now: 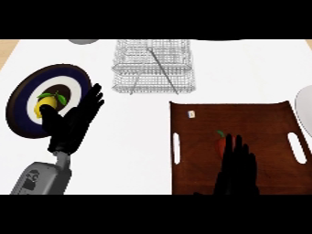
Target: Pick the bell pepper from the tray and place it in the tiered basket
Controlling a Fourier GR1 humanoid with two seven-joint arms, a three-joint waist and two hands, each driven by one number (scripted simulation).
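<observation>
Still bell pepper (220,140) on tray (266,119)

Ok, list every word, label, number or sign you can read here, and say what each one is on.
No text here can be read.
Small pale tag on the brown tray: a mark shows, too small to read.
Dark marking on the left forearm below the left hand: a shape only, no legible letters.
Plate, wire basket, red pepper by the right hand: no writing visible.
</observation>
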